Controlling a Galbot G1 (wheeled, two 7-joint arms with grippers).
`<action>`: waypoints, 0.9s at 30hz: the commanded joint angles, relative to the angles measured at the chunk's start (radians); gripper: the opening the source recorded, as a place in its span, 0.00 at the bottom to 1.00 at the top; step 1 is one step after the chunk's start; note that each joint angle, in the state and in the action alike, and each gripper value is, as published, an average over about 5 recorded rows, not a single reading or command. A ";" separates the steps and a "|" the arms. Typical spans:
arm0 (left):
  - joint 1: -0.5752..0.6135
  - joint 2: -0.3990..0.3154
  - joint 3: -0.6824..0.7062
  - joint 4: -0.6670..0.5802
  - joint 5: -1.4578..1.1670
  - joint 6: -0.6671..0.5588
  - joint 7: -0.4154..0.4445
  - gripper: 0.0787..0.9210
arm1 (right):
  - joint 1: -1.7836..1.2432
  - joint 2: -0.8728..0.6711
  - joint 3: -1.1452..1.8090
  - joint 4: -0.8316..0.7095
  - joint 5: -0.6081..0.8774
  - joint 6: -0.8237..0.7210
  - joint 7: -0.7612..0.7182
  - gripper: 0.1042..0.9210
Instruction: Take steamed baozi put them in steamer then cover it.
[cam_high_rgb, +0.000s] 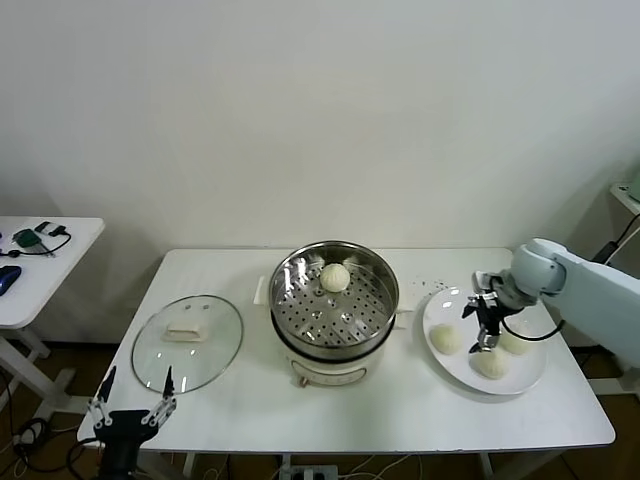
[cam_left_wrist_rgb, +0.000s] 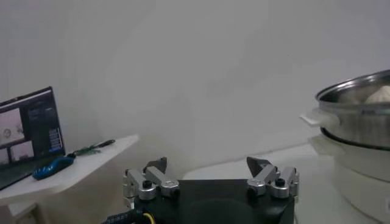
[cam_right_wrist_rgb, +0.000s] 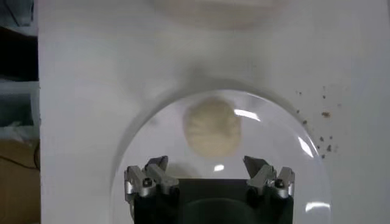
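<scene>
A: From the head, what's on the desk (cam_high_rgb: 250, 400)?

B: The steamer (cam_high_rgb: 335, 310) stands near the middle, uncovered, with one baozi (cam_high_rgb: 335, 277) on its perforated tray toward the far side. The cover (cam_high_rgb: 187, 341) lies flat near the desk's left edge, handle up. A white plate (cam_high_rgb: 530, 378) near the right edge carries three more buns (cam_high_rgb: 444, 338).

A: And the arms?

B: The right gripper (cam_high_rgb: 484, 325) hangs over the plate among the buns, jaws spread, nothing held. The left gripper (cam_high_rgb: 132, 402) waits by the front left corner, just in front of the cover, also released.

A: Left wrist view?

B: Its fingers (cam_left_wrist_rgb: 156, 173) stand wide apart and empty. The steamer's rim (cam_left_wrist_rgb: 353, 91) shows to one side with a pale bun (cam_left_wrist_rgb: 379, 94) peeking above it. A side table (cam_left_wrist_rgb: 73, 170) beyond holds a blue object, possibly a mouse.

A: Right wrist view?

B: The open fingers (cam_right_wrist_rgb: 262, 170) frame one bun (cam_right_wrist_rgb: 212, 126) on the plate (cam_right_wrist_rgb: 292, 140), not touching it. Dark crumbs (cam_right_wrist_rgb: 326, 115) dot the desk just beside the plate.
</scene>
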 joint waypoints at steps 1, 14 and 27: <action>0.001 0.002 -0.008 0.010 -0.001 0.000 -0.002 0.88 | -0.085 0.109 0.080 -0.142 -0.009 0.004 -0.003 0.88; -0.007 -0.001 -0.013 0.019 0.029 0.003 -0.008 0.88 | -0.076 0.153 0.064 -0.195 -0.018 0.012 -0.027 0.87; -0.004 -0.002 -0.013 0.014 0.024 0.002 -0.009 0.88 | -0.010 0.118 0.010 -0.171 0.013 0.017 -0.035 0.69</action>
